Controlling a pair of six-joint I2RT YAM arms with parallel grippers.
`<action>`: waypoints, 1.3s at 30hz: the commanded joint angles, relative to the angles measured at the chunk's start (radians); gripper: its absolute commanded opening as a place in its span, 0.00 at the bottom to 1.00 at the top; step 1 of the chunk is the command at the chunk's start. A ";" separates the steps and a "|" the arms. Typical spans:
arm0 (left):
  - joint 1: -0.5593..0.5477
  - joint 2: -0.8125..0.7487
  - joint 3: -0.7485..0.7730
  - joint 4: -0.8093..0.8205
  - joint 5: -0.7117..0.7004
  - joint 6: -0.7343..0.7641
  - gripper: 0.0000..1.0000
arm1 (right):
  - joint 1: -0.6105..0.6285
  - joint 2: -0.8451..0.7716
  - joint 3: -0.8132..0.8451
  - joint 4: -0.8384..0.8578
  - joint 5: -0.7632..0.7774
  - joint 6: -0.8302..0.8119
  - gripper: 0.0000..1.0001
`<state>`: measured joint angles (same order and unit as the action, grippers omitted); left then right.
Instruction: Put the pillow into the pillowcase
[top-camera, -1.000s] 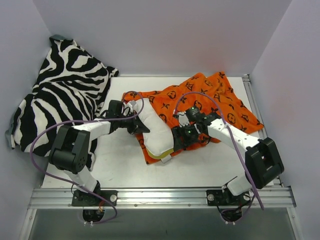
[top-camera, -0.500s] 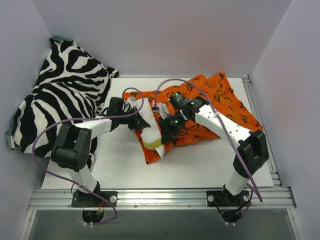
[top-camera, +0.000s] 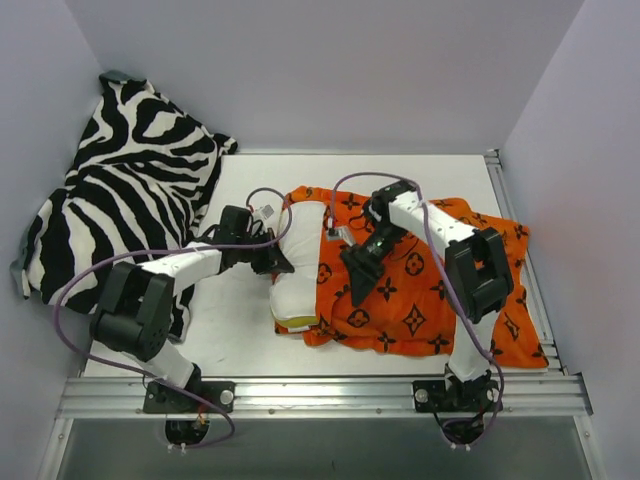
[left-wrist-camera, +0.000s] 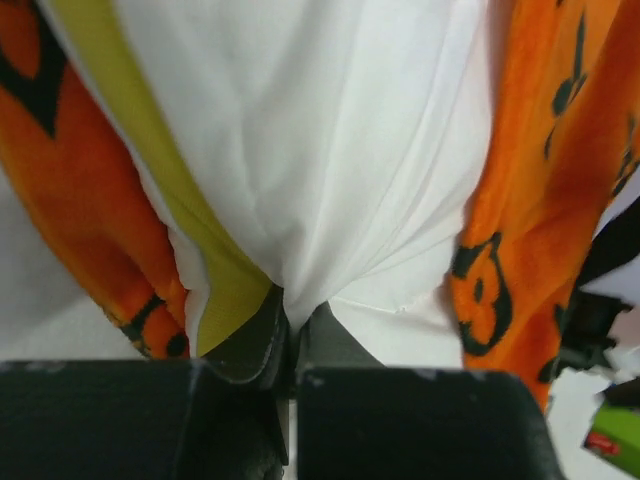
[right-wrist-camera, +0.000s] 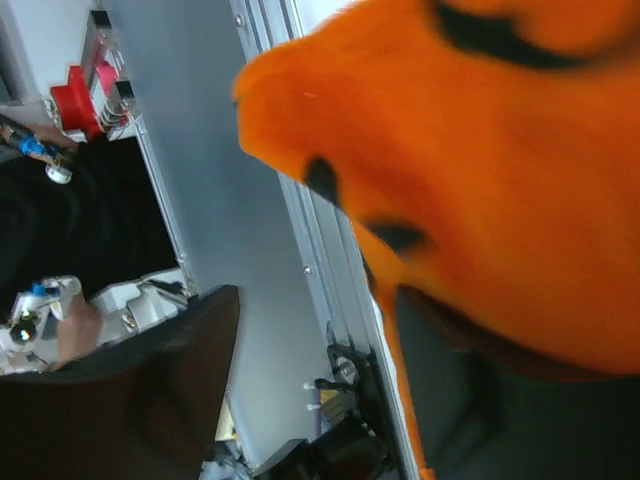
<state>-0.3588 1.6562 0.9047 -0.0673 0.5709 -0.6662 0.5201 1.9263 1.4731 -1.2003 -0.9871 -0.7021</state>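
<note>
Pillow (top-camera: 298, 275), white with yellow piping (top-camera: 298, 322) along its near end, lies near the middle of the tabletop (top-camera: 235, 340), its long axis running from near to far. Its left side is bare. Its right side is covered by the orange pillowcase (top-camera: 420, 310), whose cloth also shows past the pillow's far end and under its near end. The rest of the pillowcase spreads flat and wrinkled to the right, reaching toward the tabletop's near right corner.

The left hand (top-camera: 272, 258) sits at the pillow's left edge. In the left wrist view the left hand (left-wrist-camera: 292, 315) has its two fingers pressed together on a pinch of the white cloth (left-wrist-camera: 330, 150), right beside the yellow piping (left-wrist-camera: 150, 180), with orange pillowcase (left-wrist-camera: 540, 150) showing on both sides.

The right hand (top-camera: 358, 268) is over the pillowcase just right of the pillow's covered edge. In the right wrist view the right hand (right-wrist-camera: 315, 300) has its fingers (right-wrist-camera: 170, 380) standing apart, with the metal rail visible in the gap. Orange pillowcase (right-wrist-camera: 500, 180) is draped over one finger and a thin strip hangs into the gap, but nothing is clamped.

A zebra-striped cloth (top-camera: 120, 190) is heaped against the left wall, well apart from the pillow. Purple cables (top-camera: 75, 270) loop along both arms.
</note>
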 joint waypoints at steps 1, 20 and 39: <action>-0.012 -0.168 -0.075 -0.274 -0.023 0.306 0.00 | -0.058 -0.118 0.122 -0.323 -0.081 -0.053 0.67; 0.150 -0.067 0.143 -0.350 -0.115 0.312 0.82 | -0.009 0.189 0.590 0.321 0.627 0.759 0.73; 0.064 0.194 0.103 0.315 0.208 -0.054 0.19 | 0.079 0.259 0.709 0.697 0.065 1.076 0.00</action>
<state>-0.2600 1.8282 0.9939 -0.0345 0.6781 -0.5682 0.5240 2.2974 2.1880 -0.7002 -0.6571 0.1875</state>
